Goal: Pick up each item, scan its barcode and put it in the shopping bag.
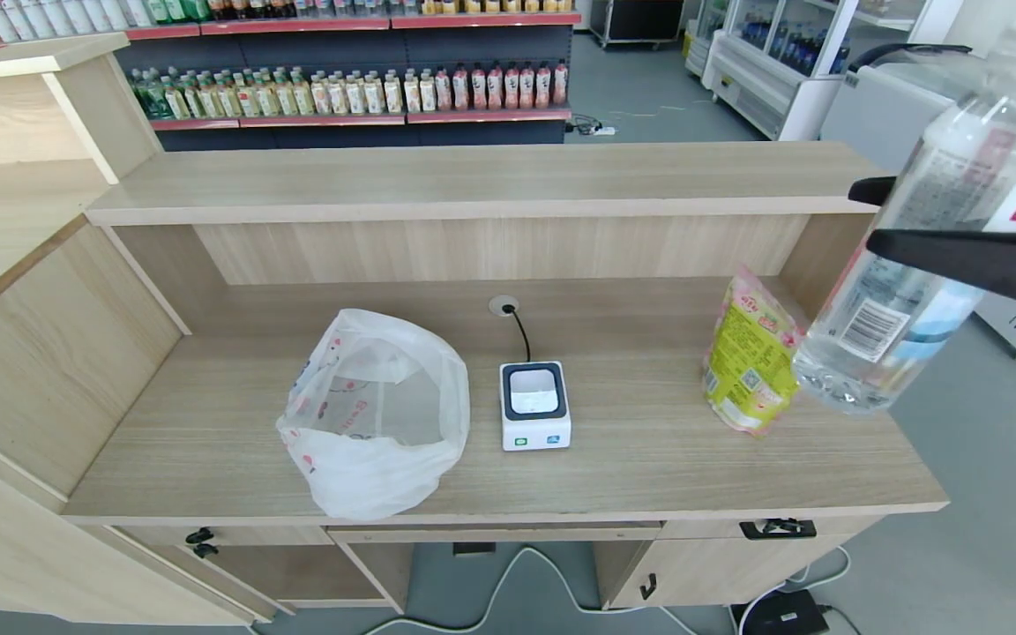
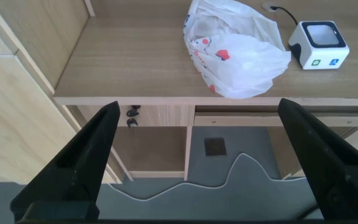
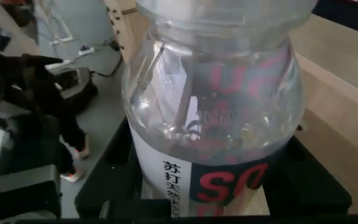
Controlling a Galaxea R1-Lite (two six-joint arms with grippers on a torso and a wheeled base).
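A clear water bottle (image 1: 922, 256) with a white label and barcode hangs tilted in the air at the right, above the counter's right end, with my right gripper (image 1: 958, 225) shut on it. In the right wrist view the bottle (image 3: 219, 118) sits between the black fingers. A white shopping bag (image 1: 376, 410) stands open on the counter left of the white barcode scanner (image 1: 534, 406). A yellow-green snack pouch (image 1: 750, 353) leans upright near the right wall. My left gripper (image 2: 197, 168) hangs open above and in front of the counter edge, near the bag (image 2: 235, 53) and the scanner (image 2: 320, 45).
The wooden counter (image 1: 631, 467) has a raised back ledge and side walls. A black cable runs from the scanner to a hole in the counter. Drawers and cupboards sit below the front edge. Shelves of drinks stand behind.
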